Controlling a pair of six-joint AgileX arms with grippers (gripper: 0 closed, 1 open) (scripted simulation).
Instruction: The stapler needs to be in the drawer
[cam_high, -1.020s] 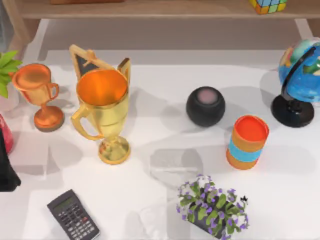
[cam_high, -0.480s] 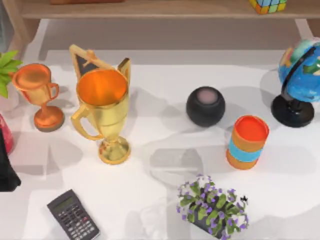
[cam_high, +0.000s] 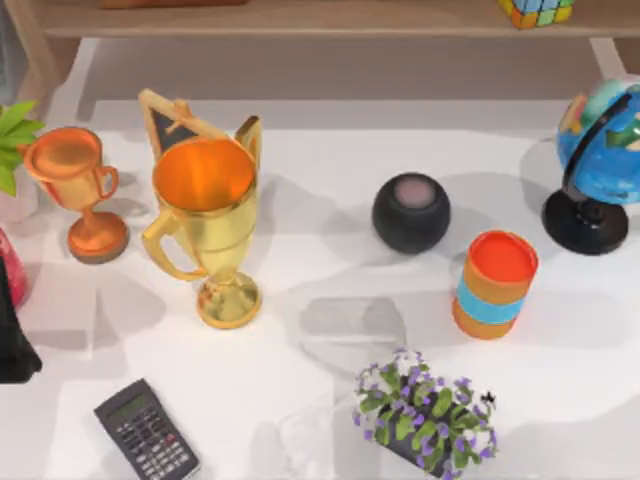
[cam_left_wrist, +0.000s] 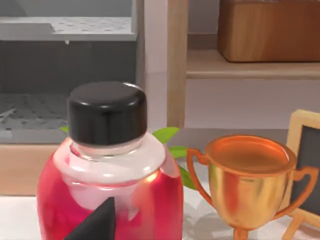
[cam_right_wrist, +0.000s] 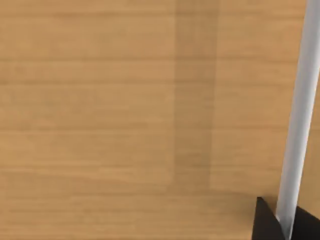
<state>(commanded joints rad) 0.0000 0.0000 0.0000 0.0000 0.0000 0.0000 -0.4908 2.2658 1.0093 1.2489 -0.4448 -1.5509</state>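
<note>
Currently left gripper (cam_left_wrist: 97, 225) sits at the desk's (cam_high: 300, 400) left edge, just beside the red bottle (cam_left_wrist: 107, 195); grip state: cannot tell. Then 2 trophies: copper trophy (cam_high: 80, 190), gold trophy (cam_high: 210, 225). Right gripper (cam_right_wrist: 281, 227) faces a wood panel (cam_right_wrist: 125, 100); grip: cannot tell. Stapler location: cannot tell.

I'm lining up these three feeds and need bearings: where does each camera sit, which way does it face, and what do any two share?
Top view: above the table, looking down; the left arm's dark edge shows at the table's left.
Left wrist view: low, facing the red bottle and shelf; a dark finger shows.
Right wrist view: close against a wood panel.
Shared: the copper trophy.
</note>
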